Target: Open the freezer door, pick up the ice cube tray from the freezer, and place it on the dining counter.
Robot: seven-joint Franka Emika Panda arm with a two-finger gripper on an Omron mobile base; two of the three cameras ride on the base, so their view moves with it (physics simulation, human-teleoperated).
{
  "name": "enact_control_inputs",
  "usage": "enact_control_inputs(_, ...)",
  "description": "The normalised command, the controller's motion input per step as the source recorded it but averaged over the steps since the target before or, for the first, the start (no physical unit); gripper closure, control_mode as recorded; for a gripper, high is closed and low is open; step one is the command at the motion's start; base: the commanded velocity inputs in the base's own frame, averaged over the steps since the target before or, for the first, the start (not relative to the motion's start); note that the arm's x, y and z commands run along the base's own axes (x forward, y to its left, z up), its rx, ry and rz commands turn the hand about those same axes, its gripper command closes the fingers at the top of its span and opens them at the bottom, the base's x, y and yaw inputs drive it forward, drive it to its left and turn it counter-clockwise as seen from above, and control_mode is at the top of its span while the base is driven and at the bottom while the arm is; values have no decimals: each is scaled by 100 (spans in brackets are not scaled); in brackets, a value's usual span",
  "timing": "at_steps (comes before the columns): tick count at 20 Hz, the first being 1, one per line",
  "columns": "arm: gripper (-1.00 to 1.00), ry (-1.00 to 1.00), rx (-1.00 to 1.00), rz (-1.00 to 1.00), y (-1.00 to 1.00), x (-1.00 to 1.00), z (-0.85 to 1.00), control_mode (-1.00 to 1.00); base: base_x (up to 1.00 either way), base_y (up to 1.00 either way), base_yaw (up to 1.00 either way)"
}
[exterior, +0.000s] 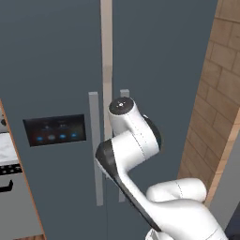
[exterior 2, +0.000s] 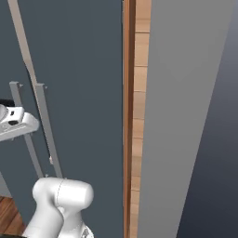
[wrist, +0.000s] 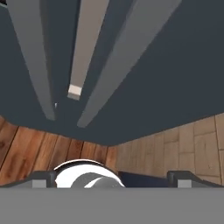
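Note:
The freezer door (exterior: 51,61) is slate-grey with a black panel of blue lights (exterior: 55,130) and stands shut. Its long grey handle (exterior: 96,147) runs vertically beside the seam between the two doors. In the hand view that handle (wrist: 33,57) slants down on the left. My gripper (wrist: 113,177) hangs in front of the doors and looks down along them towards the floor. Its fingertips (wrist: 43,177) stand wide apart, open, with nothing between them. My white arm (exterior: 133,140) rises in front of the seam. The ice cube tray is hidden behind the shut door. The dining counter is out of view.
The plain grey door (exterior: 159,56) with its own handle (exterior 2: 46,135) is to the right of the freezer door. A tan brick wall (exterior: 220,84) flanks the fridge on the right, and an appliance (exterior: 9,187) stands at the far left. Wooden floor (wrist: 43,148) lies below.

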Motion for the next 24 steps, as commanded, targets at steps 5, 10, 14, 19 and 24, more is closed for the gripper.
enact_control_inputs(5, -100, 0, -3, -1, 100, 2, 3, -100, 0, 0, 0)
enact_control_inputs(10, -100, 0, 0, 0, 72, 40, -16, -100, 0, 0, 0)
enact_control_inputs(14, -100, -17, 1, 0, 6, 57, -32, -100, 0, 0, 0)
enact_control_inputs(19, -100, -26, 10, 0, -28, 44, -41, -100, 0, 0, 0)
enact_control_inputs(24, -100, -15, 13, 1, -13, 60, -40, -100, 0, 0, 0)
